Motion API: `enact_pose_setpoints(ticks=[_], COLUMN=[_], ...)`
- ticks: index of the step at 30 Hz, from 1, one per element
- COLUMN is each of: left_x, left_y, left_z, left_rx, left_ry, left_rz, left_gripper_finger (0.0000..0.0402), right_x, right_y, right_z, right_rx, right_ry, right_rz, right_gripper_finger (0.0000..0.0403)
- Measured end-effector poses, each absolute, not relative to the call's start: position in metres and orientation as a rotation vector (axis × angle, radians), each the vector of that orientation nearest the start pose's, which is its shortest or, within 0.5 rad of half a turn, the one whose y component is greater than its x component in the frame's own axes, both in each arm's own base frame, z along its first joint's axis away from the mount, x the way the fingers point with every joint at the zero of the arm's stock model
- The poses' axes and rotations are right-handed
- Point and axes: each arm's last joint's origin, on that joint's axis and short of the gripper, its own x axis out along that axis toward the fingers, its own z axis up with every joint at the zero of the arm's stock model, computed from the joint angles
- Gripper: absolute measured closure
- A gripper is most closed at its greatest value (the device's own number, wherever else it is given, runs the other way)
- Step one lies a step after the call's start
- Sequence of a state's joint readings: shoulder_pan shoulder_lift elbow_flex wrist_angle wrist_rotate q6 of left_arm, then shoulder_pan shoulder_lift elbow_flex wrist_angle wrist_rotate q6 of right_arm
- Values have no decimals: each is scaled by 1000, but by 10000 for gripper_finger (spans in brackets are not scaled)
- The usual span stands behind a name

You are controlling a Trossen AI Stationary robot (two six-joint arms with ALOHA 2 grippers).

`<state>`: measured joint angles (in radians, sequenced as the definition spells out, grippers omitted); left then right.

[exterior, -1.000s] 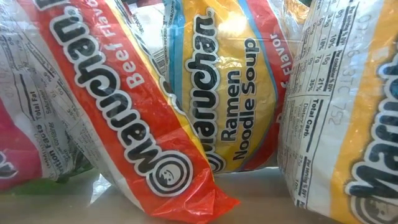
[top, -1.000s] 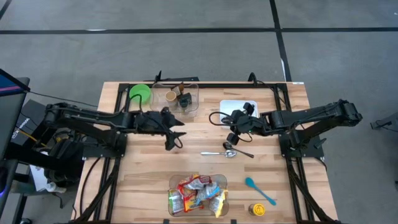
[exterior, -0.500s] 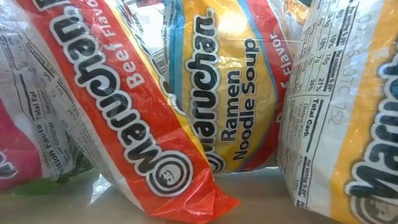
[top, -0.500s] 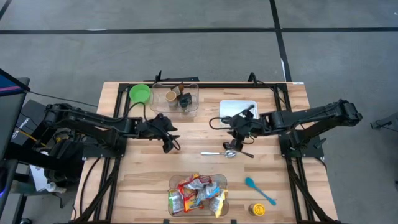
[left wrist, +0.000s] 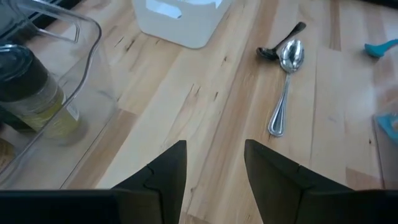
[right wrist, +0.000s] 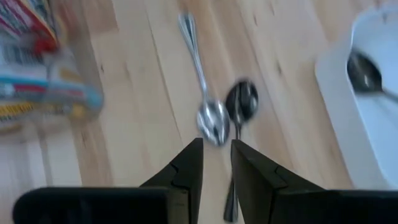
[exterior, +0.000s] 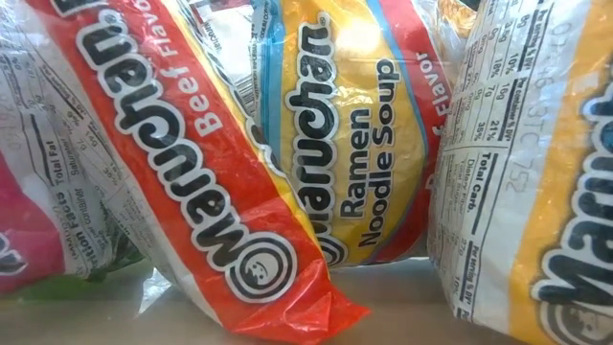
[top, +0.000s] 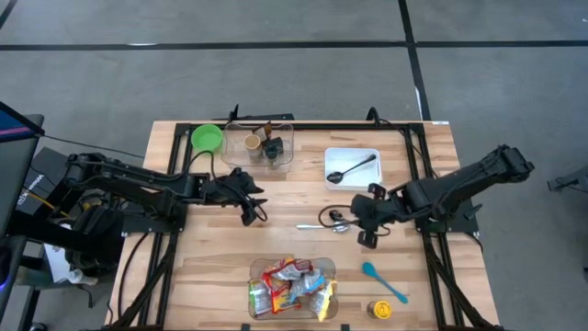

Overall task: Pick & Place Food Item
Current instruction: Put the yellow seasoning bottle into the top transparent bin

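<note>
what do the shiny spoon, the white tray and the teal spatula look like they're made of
Shiny silver spoon: looks like polished metal, probably stainless steel; its bowl mirrors light.
White rectangular tray: likely plastic, smooth and opaque with rounded corners; a dark spoon lies in it.
Teal spatula: probably silicone or plastic, uniform matte colour with no glint; which of the two cannot be told.

Pale wooden table (top: 211,267) with a matt grain; polished metal spoon (left wrist: 286,81); glossy, crinkled plastic ramen packets (exterior: 239,182) — inside a clear plastic bin (left wrist: 74,81).
</note>
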<state>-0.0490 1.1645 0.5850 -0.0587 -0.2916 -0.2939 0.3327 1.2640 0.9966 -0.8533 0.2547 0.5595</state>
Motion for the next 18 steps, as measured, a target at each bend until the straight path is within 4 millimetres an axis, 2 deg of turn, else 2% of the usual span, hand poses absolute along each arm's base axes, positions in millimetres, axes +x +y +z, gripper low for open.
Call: enact_pose_setpoints(ticks=[9,18], left_x=[233,234], left_y=[-3,-3], left_z=[209,211], left_rx=[-183,-188], left_ry=[543,522], left_rz=[319,316], left_gripper_finger=[247,247], right_x=[203,190], right_y=[81,111], right_z=[256,256], right_rx=[298,453], right_ry=[1177,1162], right_rz=[-348,-363], right_gripper_finger=[326,326])
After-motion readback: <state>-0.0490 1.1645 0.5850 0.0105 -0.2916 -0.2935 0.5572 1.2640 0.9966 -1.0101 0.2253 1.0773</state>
